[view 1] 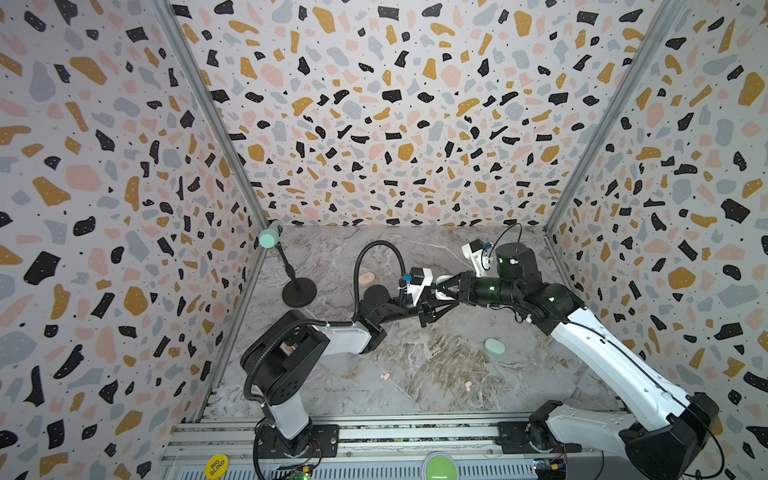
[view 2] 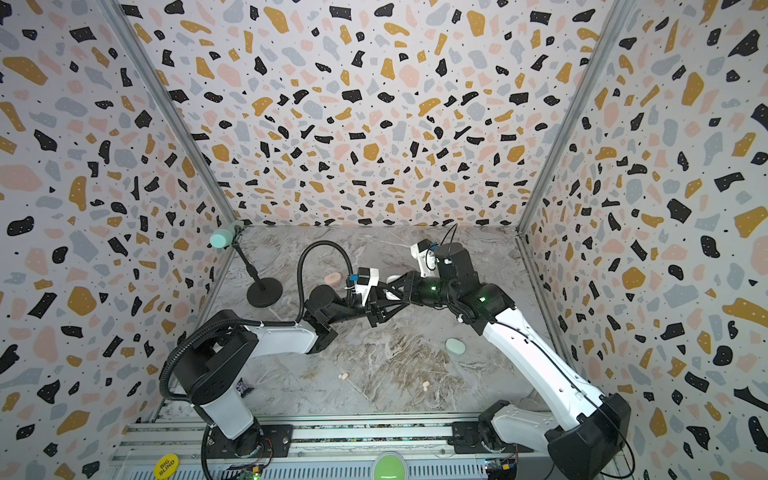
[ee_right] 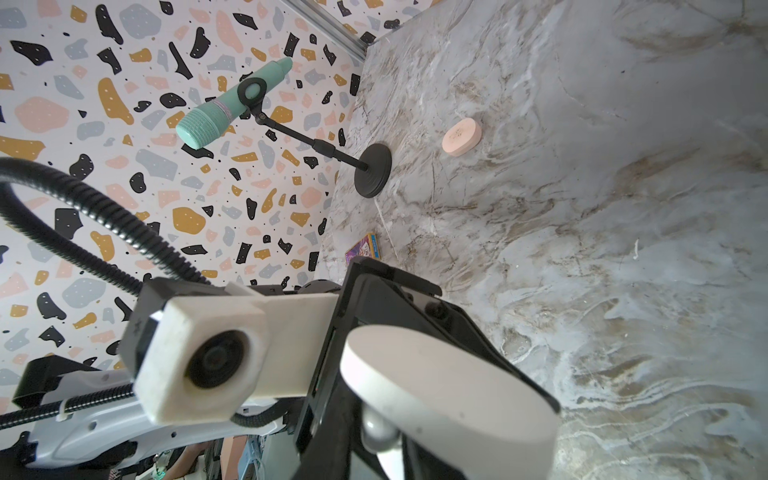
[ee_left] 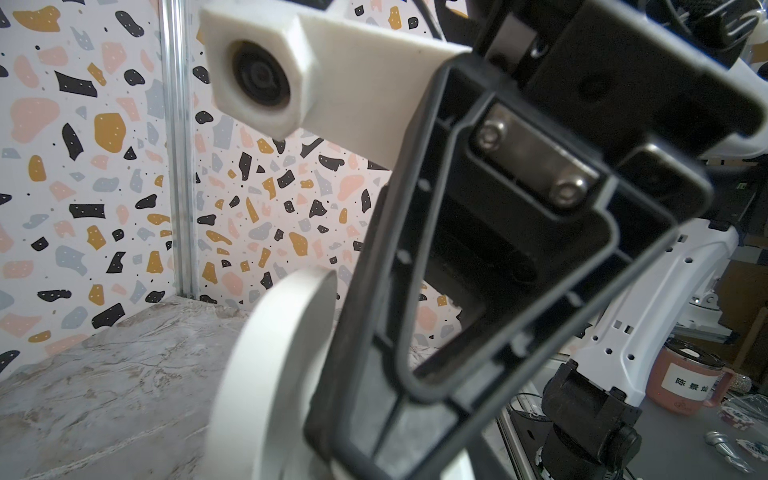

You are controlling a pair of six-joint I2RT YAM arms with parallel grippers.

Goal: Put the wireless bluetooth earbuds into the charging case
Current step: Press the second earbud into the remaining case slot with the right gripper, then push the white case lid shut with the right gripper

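While left gripper (view 1: 451,299) pinches white case (ee_right: 449,386) aloft mid-table, we judge it held steady for loading. Right gripper (view 1: 439,286) meets it there; we cannot tell its jaws' spread. Pink bud (view 1: 385,376) and second bud (view 1: 468,385) lie near, unloaded, on table (view 1: 415,365).

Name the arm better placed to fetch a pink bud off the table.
Right, probably. The left gripper is shut on the white case, so it is tied up. One pink bud lies on the right half of the table. Whether the right gripper grips too is unclear.
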